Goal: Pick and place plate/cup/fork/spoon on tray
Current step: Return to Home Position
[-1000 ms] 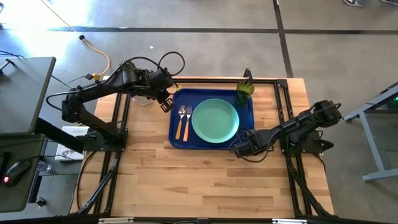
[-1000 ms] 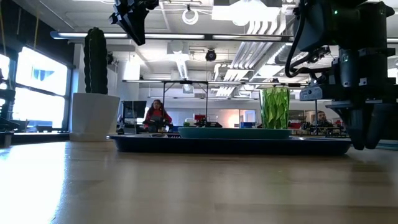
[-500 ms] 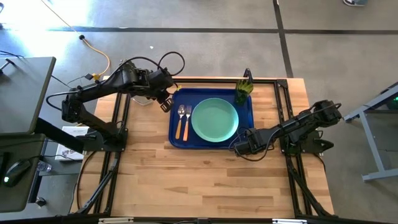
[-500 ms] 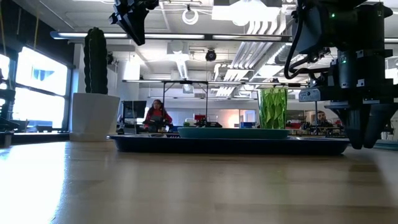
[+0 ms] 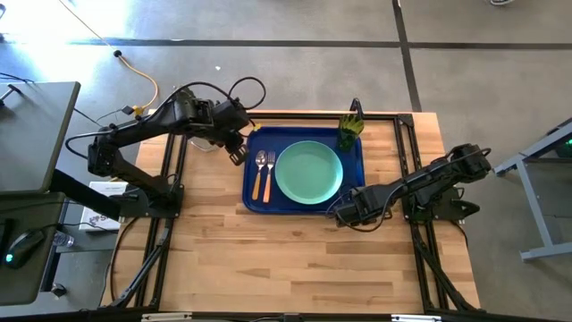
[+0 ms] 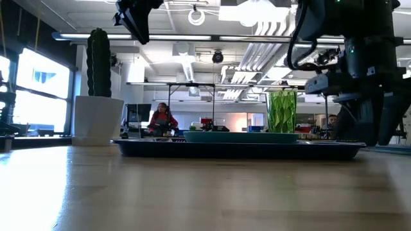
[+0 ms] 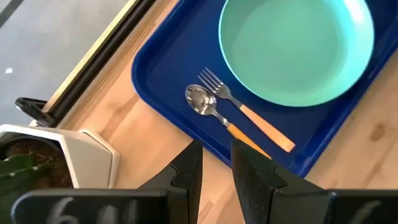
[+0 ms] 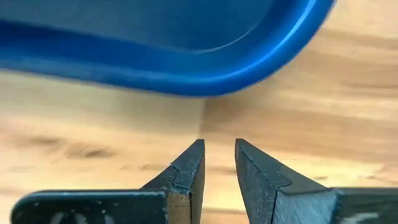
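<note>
presently. left pincer (image 5: 237, 153): raised above the worktop (image 5: 295, 259), fingers nearly together, empty. right pincer (image 5: 338, 213): low at the worktop, fingers nearly together, empty. tray (image 5: 259, 207): between the pincers, one rounded corner just ahead of the right pincer, not touching. plate (image 5: 309, 173): mid-tray. fork (image 5: 269, 170), spoon (image 5: 260, 172): side by side on the tray, between plate and left pincer, spoon nearer that pincer. cup (image 5: 349, 132): upright in the tray corner beyond the right pincer.

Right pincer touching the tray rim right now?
Apart. The right wrist view shows a strip of bare table between the right pincer and the rounded corner rim of the tray.
</note>
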Controlling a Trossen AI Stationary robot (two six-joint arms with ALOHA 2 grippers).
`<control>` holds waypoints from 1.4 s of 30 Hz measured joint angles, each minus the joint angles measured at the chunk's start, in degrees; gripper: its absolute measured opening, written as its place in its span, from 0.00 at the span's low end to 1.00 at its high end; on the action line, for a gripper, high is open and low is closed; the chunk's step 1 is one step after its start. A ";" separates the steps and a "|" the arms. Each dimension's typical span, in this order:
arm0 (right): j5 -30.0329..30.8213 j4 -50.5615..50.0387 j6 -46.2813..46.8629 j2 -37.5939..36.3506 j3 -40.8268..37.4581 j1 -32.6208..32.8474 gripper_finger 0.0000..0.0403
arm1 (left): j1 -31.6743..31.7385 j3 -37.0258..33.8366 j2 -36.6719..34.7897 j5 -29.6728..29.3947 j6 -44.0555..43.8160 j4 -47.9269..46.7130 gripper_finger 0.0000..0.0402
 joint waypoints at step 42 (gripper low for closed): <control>23.88 -19.42 -51.01 0.00 50.21 -15.83 0.20 | -22.21 -57.36 -46.51 3.68 0.90 60.92 0.18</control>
